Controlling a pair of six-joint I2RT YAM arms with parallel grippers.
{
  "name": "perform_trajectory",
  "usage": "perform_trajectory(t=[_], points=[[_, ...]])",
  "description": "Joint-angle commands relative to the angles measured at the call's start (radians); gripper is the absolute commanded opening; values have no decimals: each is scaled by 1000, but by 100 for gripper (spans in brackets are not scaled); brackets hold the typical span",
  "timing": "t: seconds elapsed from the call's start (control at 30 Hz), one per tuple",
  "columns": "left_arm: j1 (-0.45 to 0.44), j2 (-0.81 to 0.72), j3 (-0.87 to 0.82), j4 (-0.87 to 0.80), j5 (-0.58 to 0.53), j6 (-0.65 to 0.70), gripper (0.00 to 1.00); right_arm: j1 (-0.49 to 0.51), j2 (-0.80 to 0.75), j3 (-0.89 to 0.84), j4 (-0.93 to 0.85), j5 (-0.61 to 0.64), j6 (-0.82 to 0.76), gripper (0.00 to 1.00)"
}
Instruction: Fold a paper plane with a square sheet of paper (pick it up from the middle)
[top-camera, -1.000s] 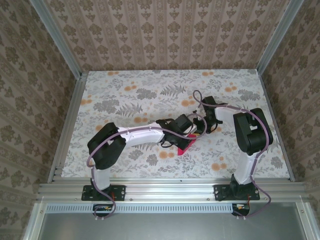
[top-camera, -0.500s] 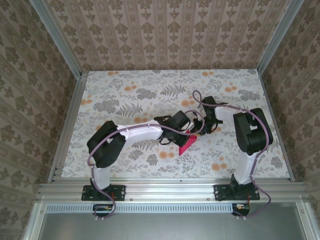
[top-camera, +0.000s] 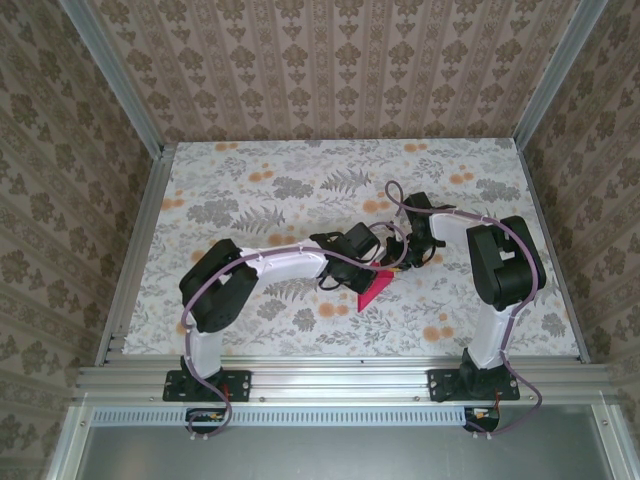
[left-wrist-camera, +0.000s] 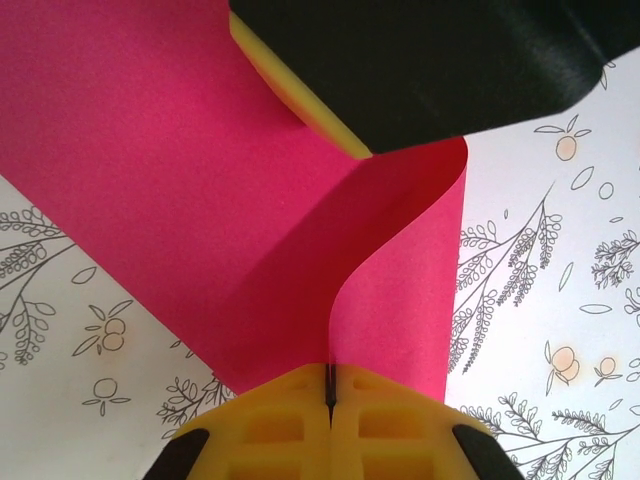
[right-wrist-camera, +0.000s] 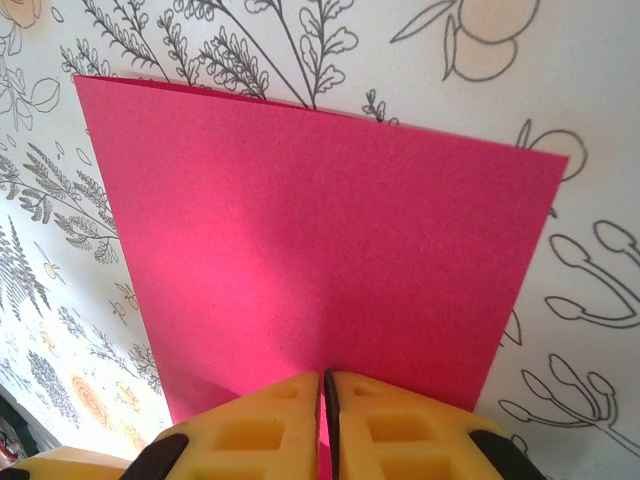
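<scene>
Magenta square sheet of paper (top-camera: 374, 289), bent into a curl over the floral worktop (top-camera: 250, 190), right of centre; left claw (left-wrist-camera: 328, 385) and right claw (right-wrist-camera: 325, 385) each clamped on an edge of it.

**Colours and Patterns on My Bench**

Item 1: the square sheet of paper (right-wrist-camera: 320, 240) was plain magenta-pink, with no print.
Item 2: my left gripper (left-wrist-camera: 328, 385) and my right gripper (right-wrist-camera: 325, 385) were yellow at the tips and black behind.
Item 3: my arms (top-camera: 285, 265) were white and black.
Item 4: the table (top-camera: 250, 190) was white, printed with grey foliage and orange fruit.
Item 5: the walls (top-camera: 330, 70) bore beige damask stripes.
</scene>
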Motion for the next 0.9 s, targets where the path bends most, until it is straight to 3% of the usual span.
perform_trajectory(t=[0.0, 0.87], points=[[11, 7, -3, 9, -6, -4, 0, 7, 19, -6, -33, 12, 13, 13], [13, 22, -32, 23, -17, -23, 0, 7, 21, -14, -21, 19, 35, 15]])
